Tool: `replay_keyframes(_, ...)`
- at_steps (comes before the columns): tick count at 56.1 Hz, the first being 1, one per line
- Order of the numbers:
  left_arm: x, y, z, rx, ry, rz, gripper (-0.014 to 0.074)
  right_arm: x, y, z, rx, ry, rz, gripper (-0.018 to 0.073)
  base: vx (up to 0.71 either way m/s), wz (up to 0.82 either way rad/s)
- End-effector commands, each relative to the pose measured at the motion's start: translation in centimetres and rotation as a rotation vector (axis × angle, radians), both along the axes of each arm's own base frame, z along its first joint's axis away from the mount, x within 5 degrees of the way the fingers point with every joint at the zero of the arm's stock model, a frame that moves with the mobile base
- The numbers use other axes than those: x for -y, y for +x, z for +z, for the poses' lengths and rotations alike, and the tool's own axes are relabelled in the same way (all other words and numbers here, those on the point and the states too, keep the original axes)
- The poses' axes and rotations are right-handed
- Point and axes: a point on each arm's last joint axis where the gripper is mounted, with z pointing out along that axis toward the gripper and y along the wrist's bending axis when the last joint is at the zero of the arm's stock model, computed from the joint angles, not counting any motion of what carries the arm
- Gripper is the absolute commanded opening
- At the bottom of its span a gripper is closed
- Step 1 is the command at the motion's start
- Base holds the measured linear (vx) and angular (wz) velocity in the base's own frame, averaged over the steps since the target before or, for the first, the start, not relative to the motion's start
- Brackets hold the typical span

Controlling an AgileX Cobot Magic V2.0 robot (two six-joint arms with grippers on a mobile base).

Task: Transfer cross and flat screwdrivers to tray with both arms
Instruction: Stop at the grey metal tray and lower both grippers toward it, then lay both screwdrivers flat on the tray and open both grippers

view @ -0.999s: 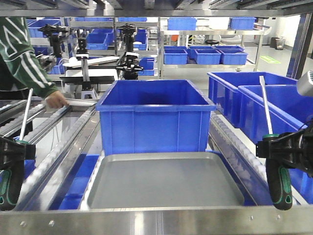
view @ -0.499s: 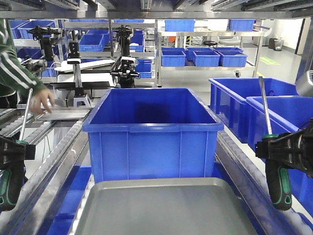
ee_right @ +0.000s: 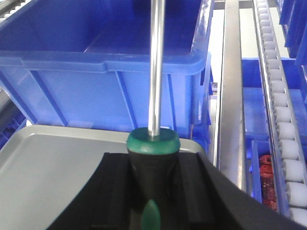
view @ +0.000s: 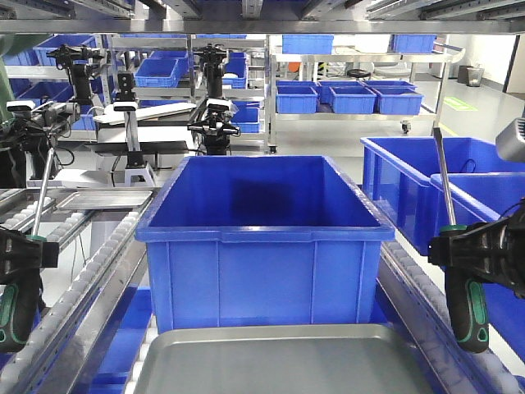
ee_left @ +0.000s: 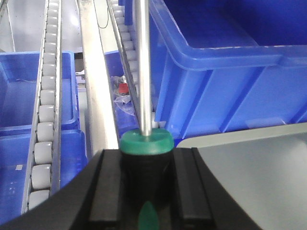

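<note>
A: Start at the hands. What is each one holding?

B: The left gripper is clamped on the black-and-green handle of the left screwdriver, with a black jaw pressed to either side just under the green collar. The right gripper grips the right screwdriver the same way.

A: What does the front camera add?

B: It shows the tools' whole length. The handles hang below the jaws, which the wrist views cut off. The wrist views show the clamping close up. The tips are too small to tell cross from flat.

A: Which way do they point?

B: Both stand near upright, shafts up and handles down. Each leans slightly toward the middle at its top.

A: And where are they relative to the tray?

B: Neither is in it. The tray lies low in the middle, plain grey metal, between the two tools. The left wrist view puts its corner to the right of the tool, with the roller lane to the left. The right wrist view puts the tray to the left and the rollers to the right.

A: What about the containers?

B: A large blue bin stands just behind the tray, and its front wall hides its floor. Red parts lie in a small lower bin on the right. Red and dark bagged bits lie beside the left rollers.
</note>
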Motion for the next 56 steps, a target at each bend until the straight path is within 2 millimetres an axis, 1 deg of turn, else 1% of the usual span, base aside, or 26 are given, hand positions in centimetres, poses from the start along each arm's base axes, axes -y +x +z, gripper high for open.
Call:
replay_keyframes(1,0.1,-0.4,2.4,0.133,-0.047,0.014,0.0002,0.1,-0.3,2.1,0.135,0.023,-0.003,-0.0009,0.03,0.0)
replay_keyframes(26,0.1,-0.4,2.5,0.135,-0.047,0.014,0.0002,0.1,-0.3,2.1,0.14,0.028,-0.003,-0.0009,0.0,0.0)
replay_keyframes(29,0.1,-0.4,2.5,0.132,-0.061,0.013,0.0002,0.0,-0.3,2.1,0.136,0.041,-0.001,-0.0009,0.0,0.0)
replay_keyframes(33,0.5,-0.2,2.4,0.117,-0.128,0.011,0.0002,-0.3,0.0,1.8,0.109,0.067,0.01,-0.0009,0.0,0.0)
replay_keyframes(37,1.4,0.2,2.0,0.079,-0.219,-0.009,0.0002,-0.8,0.6,1.0,0.055,0.092,0.03,-0.0009,0.0,0.0)
replay_keyframes(44,3.8,1.2,0.6,0.008,-0.274,-0.105,0.0002,-1.9,2.3,-1.1,-0.066,0.136,0.086,-0.0009,0.0,0.0)
replay_keyframes(50,6.6,2.1,-1.3,-0.092,-0.316,-0.173,0.0002,-2.9,4.0,-3.5,-0.191,0.145,0.147,-0.0009,0.0,0.0)
replay_keyframes(56,8.9,3.0,-3.4,-0.18,-0.316,-0.221,0.0002,-3.5,5.4,-5.8,-0.297,0.149,0.162,-0.0007,0.0,0.0)
